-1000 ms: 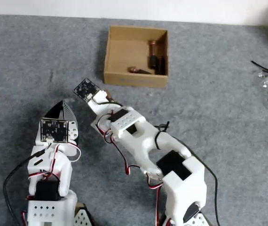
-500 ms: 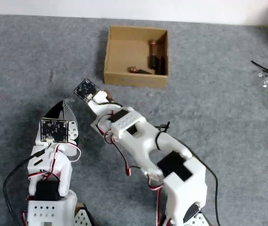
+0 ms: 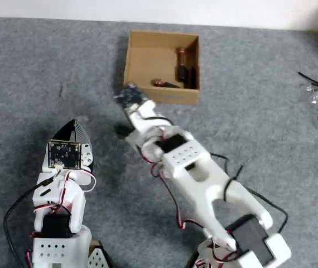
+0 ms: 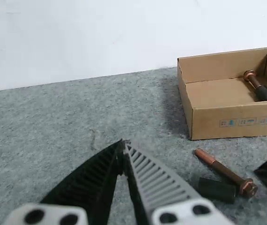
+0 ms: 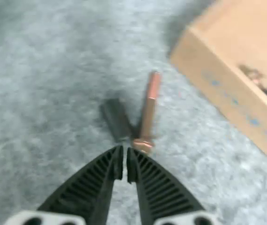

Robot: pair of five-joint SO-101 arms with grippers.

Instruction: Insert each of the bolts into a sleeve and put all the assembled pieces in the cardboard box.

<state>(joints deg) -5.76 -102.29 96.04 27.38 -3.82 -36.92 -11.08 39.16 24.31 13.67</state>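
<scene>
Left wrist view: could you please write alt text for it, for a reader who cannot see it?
A loose copper bolt and a black sleeve lie side by side on grey carpet, just beyond the shut left tool. Behind them stands an open cardboard box holding assembled pieces.

We found the light soft and even, falling from above on the grey worktop [image 3: 270,139]. The cardboard box [image 3: 159,94] cast a faint shadow to its left, and its walls dimmed its inside. A darker shadow lay on the worktop beneath the right arm [image 3: 195,162]. The white wall [image 4: 100,37] was bright.
</scene>
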